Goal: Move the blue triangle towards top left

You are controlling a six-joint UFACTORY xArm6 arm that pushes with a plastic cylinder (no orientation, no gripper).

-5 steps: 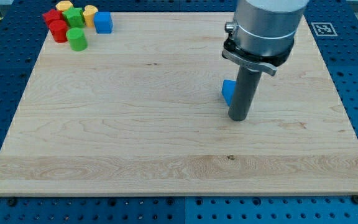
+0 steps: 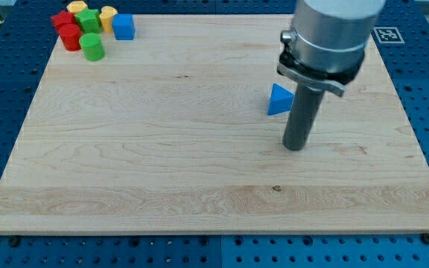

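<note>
Camera view, blue triangle right of board centre, my tip just beside it toward the bottom-right, no gripper, plain rod, coloured blocks clustered at top-left corner

Up in the top-left corner of the wooden board there's a tight huddle of blocks. The blue block sits on the cluster's right edge, with a yellow block just to its left, nearer the board's top edge. Another yellow block peeks out at the very top. A green block sits between them, a green cylinder lowest of all, and two red blocks hold the left side. On the blue pegboard beyond the board's top-right corner lies a black-and-white marker tag.
</note>
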